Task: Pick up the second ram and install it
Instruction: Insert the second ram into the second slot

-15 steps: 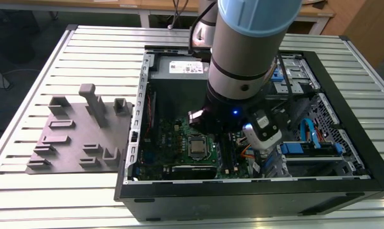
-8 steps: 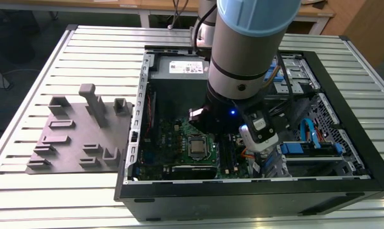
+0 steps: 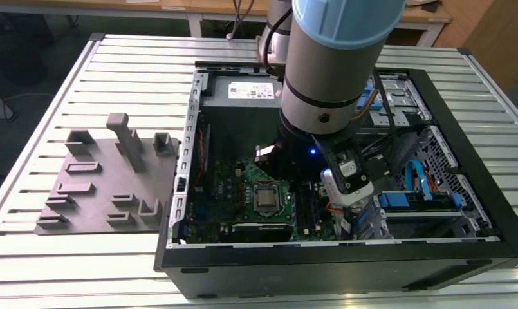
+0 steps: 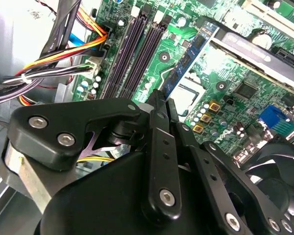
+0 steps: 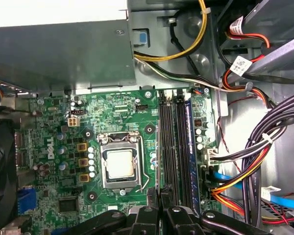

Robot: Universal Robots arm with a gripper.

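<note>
Second ram (image 4: 188, 58): thin, flat blue-green board with small dark chips, seen edge-on in the second wrist view. One end is pinched between the black, bolted metal fingers (image 4: 159, 147) of the gripper (image 4: 160, 104), which is closed tight on the board. The rest juts past the fingertips. It is held over the glossy green motherboard (image 4: 225, 73), roughly parallel to the long dark memory slots (image 4: 137, 54) and just beside them. All of this sits inside the open black case (image 3: 464, 103).

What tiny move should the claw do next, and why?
Probably ease the claw gently downward: it is shut on the second ram, which hangs parallel to the long dark slots on the green board, not yet pushed into one.
</note>
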